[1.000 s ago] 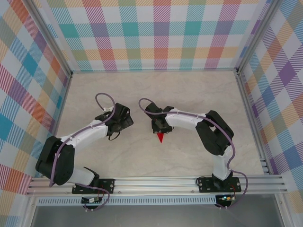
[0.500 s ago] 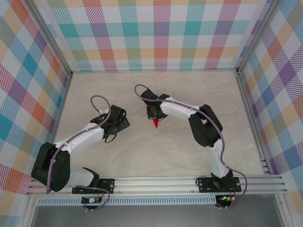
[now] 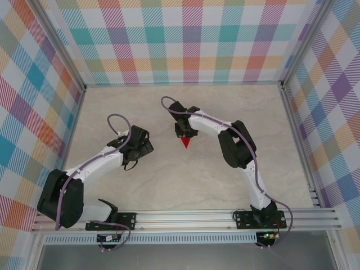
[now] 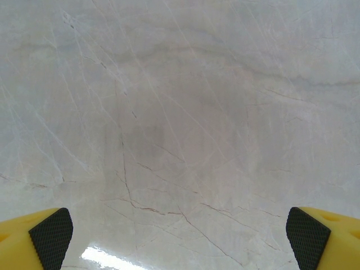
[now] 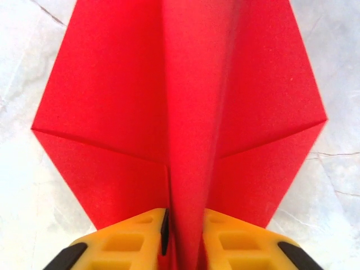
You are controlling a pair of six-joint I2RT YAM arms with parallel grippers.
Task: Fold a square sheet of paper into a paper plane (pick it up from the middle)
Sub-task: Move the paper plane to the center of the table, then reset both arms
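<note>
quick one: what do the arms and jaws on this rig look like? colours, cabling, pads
Both alike. Left arm and right arm: white links, bulky black joint housings, a thin purple cable looping along each, bolted to an aluminium rail. Jaws: yellow plastic fingers with black cross-hatched pads. No legible markings.

top: high, near-edge, looks dwn at table [image 3: 225,185] | L/R wrist: close, face it | top+R share paper plane [image 3: 185,143]

Bright, even light, faint soft shadows; one glare streak on the tabletop [image 4: 180,112], left wrist view
</note>
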